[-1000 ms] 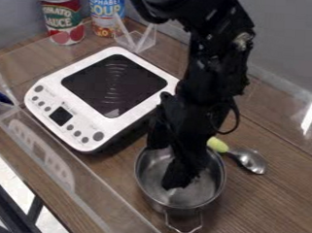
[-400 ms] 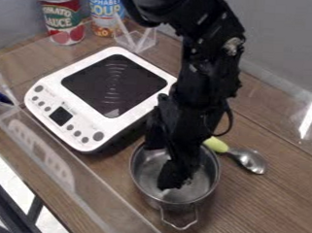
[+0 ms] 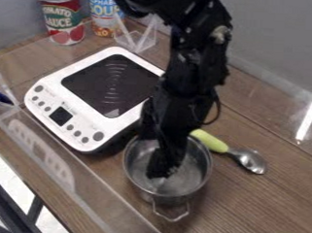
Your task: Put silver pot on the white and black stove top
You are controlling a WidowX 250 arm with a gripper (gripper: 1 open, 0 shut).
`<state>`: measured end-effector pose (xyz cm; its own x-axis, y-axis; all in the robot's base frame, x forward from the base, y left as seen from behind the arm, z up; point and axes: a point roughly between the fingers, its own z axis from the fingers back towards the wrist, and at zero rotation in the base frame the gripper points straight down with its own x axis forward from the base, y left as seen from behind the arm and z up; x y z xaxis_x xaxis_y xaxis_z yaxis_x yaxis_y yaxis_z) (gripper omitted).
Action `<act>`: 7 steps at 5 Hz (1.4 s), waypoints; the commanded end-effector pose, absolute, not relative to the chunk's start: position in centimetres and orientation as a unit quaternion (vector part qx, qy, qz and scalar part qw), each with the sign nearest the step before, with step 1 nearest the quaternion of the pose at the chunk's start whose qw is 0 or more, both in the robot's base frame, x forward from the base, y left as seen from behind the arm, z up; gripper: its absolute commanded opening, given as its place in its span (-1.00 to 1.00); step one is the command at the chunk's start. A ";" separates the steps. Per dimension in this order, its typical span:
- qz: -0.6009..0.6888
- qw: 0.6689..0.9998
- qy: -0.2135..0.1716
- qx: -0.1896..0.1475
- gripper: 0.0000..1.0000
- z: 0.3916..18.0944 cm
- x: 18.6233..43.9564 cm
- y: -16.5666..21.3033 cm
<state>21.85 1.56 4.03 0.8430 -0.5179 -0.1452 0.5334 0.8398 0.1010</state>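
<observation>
Nearest the camera, the silver pot [image 3: 167,173] sits on the wooden table [image 3: 265,206], just right of and in front of the white and black stove top [image 3: 98,94], close to its front right corner and not yet on it. The gripper [image 3: 165,166] points straight down into the pot, jaws closed on its wall, one finger reaching inside the bowl; the pot looks gripped. This reads as just after the grasp: the next move calls for lifting the pot clear and carrying it left and back over the black glass. Just beyond, a spoon [image 3: 232,154] lies beside the pot. Farthest off, two cans [image 3: 80,12] stand behind the stove.
</observation>
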 end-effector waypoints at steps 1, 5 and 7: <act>-0.272 0.958 0.038 0.080 1.00 4.6 22.6 3.0; -0.220 0.971 0.048 0.085 1.00 4.5 24.9 6.8; -0.179 0.979 0.051 0.083 1.00 5.1 25.3 7.4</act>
